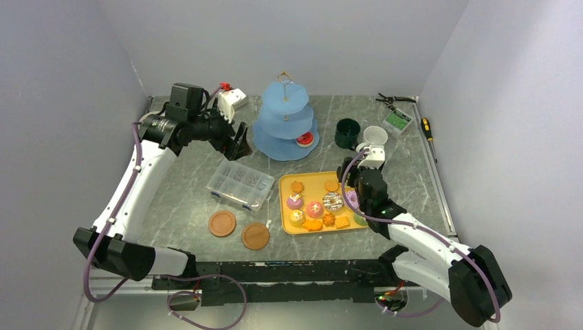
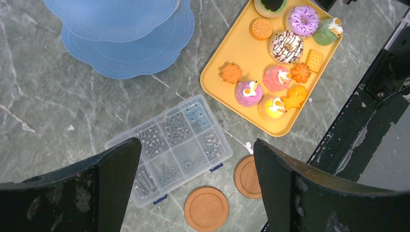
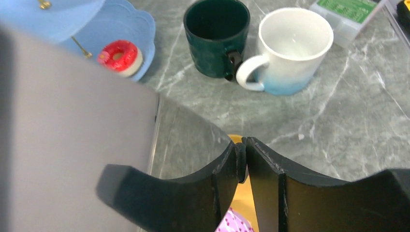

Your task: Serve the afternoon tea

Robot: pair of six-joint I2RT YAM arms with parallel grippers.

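Red doughnut [image 3: 118, 55] sits alone on the blue stand's [image 1: 285, 117] bottom tier, with the remaining treats [image 1: 314, 208] on the yellow tray [image 1: 282, 203] by the right gripper [image 3: 241, 154], which is partly open around nothing visible and must close to pick one, while the left gripper [image 2: 197, 145] hangs agape and empty.

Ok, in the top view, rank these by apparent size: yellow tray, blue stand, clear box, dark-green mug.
1. yellow tray and blue stand: they look about alike, and the stand rises toward the camera, so they are left unranked.
2. clear box
3. dark-green mug
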